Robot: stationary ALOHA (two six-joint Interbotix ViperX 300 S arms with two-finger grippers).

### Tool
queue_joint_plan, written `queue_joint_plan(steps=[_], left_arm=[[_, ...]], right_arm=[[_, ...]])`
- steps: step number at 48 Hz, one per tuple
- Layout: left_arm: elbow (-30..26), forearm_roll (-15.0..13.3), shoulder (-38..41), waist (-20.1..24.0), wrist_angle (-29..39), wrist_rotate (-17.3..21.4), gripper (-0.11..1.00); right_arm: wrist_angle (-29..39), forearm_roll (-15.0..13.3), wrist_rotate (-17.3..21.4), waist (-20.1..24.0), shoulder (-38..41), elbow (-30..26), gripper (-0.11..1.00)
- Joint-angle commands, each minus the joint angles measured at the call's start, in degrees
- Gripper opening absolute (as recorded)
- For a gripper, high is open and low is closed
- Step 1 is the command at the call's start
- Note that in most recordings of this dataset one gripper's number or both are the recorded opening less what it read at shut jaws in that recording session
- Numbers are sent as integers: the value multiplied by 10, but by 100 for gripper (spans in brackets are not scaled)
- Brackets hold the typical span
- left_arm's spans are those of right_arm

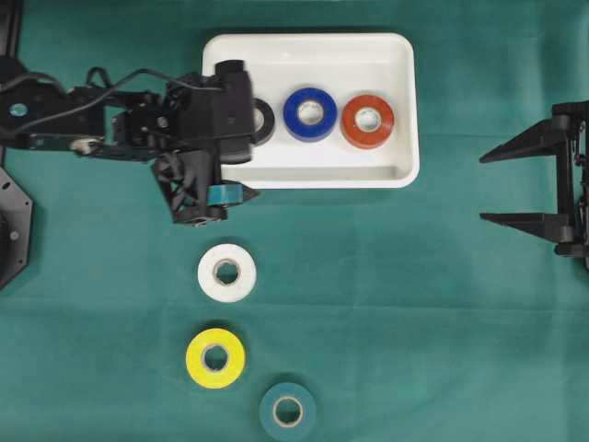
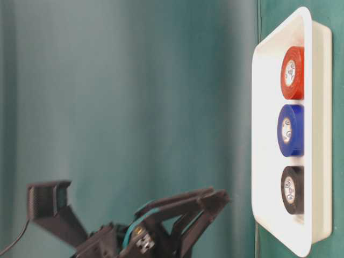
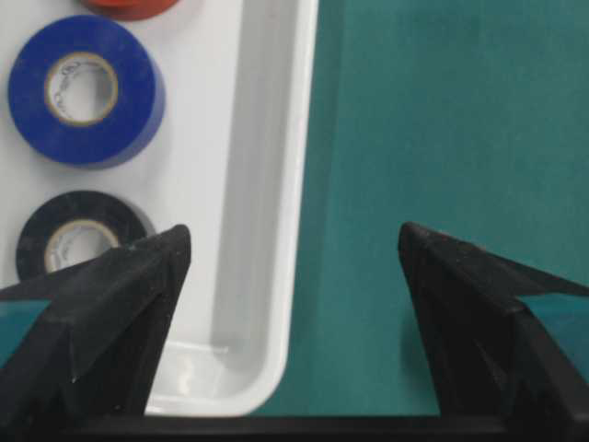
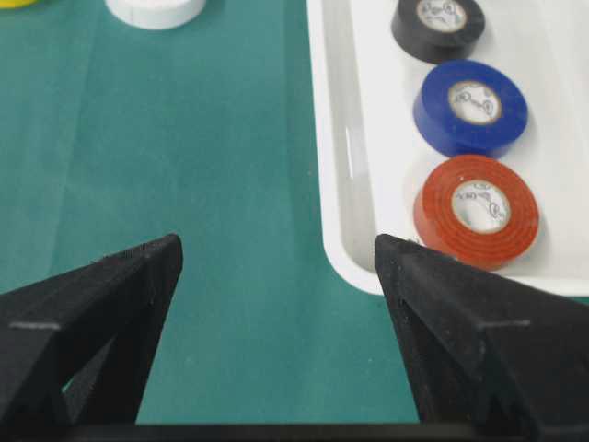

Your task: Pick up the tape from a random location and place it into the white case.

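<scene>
inside glossy white case (image 1: 402, 110), three round tape rolls (image 1: 310, 113), both grippers (image 1: 217, 195) wide, empty

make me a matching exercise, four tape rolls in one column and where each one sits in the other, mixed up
Rolls:
1. black tape roll
2. red tape roll
3. white tape roll
4. teal tape roll

Places:
a. on the cloth, nearest the white case
b. in the case, partly hidden under the left arm
c. on the cloth, farthest from the case
d. in the case, right of the blue tape roll

Pairs: 1-b, 2-d, 3-a, 4-c
</scene>
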Motion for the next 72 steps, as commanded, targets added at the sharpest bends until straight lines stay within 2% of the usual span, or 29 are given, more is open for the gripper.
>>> queue_joint_plan(steps=[1, 12, 26, 43, 59, 72], left_arm=[[2, -1, -36, -1, -7, 0, 86], [34, -1, -108, -1, -22, 2, 86], [112, 0, -229, -1, -73, 3, 86], [171, -1, -356, -8, -69, 3, 86], [232, -2, -414, -39, -71, 2, 86], [287, -2, -446, -66, -119, 2, 86]], right_arm=[[11, 0, 1, -1, 2, -21, 84], [41, -1, -2, -1, -16, -39, 84], [72, -2, -5, -1, -55, -49, 84], [100, -6, -5, -1, -87, -55, 84], [103, -6, -5, -1, -115, -39, 84], [76, -4, -1, -1, -116, -19, 83]])
